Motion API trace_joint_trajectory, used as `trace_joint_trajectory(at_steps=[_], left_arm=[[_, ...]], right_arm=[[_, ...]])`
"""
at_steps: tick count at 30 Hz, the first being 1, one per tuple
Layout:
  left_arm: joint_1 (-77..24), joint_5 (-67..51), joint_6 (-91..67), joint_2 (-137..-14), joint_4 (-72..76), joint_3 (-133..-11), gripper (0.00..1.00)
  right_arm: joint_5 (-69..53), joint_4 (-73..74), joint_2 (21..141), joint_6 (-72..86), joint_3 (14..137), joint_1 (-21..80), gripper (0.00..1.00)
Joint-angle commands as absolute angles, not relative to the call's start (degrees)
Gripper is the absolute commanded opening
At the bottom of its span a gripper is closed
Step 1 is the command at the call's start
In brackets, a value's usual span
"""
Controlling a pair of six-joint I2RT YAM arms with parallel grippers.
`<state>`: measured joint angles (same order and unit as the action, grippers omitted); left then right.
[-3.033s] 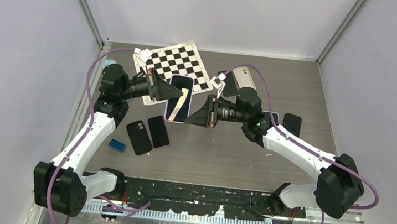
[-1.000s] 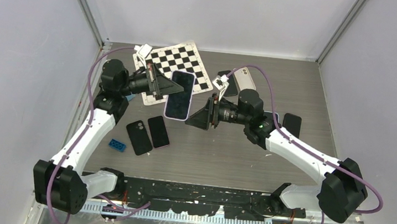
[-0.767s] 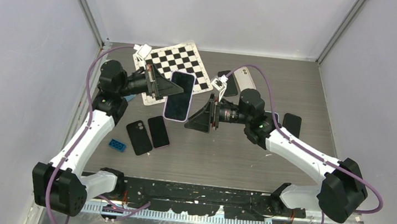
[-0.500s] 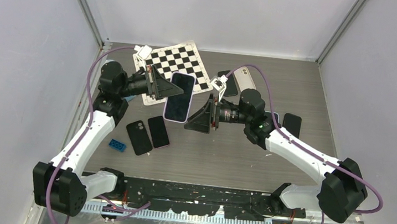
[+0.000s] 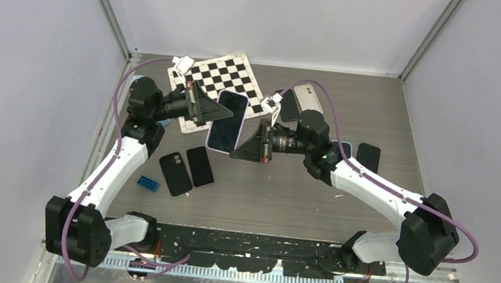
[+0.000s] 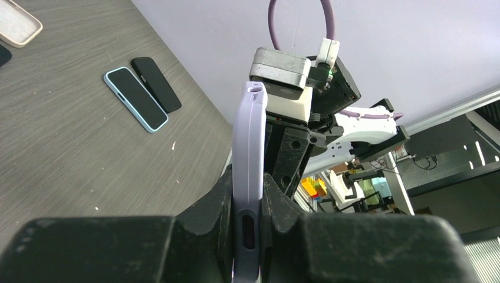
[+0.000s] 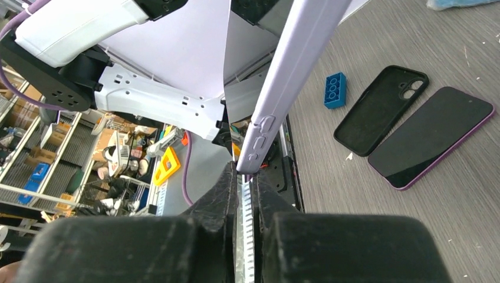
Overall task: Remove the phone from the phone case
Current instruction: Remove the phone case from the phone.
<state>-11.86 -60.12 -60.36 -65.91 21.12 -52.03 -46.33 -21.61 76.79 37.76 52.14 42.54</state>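
Phone (image 5: pixel 224 133) — left gripper (image 5: pixel 224 114) holding — not pinched by right gripper (image 5: pixel 233 155).

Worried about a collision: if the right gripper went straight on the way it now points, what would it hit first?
The lilac-cased phone held by the left gripper. The right gripper has its tips at the phone's near corner, jaws nearly together, but not pinching it.

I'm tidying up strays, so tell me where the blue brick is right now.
In the top view the blue brick lies left of centre, just left of the empty black case and the dark phone beside it.
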Motion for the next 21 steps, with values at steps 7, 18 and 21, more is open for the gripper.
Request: trace_joint_trajectory(at_steps=[7, 18, 21], left_arm=[[-14.44, -58.17, -71.17, -69.02, 28.56, -53.31, 0.00], [-14.47, -57.23, -71.39, -69.60, 27.52, -53.26, 0.00], [-14.41, -57.30, -70.93, -69.37, 27.51, -53.17, 0.00]], right_arm=[[-34.09, -16.73, 75.35, 31.91, 55.36, 43.34, 0.11], [-32.13, -19.98, 73.27, 34.27, 53.37, 43.33, 0.42], [-32.80, -22.60, 72.78, 35.75, 52.31, 43.29, 0.45]])
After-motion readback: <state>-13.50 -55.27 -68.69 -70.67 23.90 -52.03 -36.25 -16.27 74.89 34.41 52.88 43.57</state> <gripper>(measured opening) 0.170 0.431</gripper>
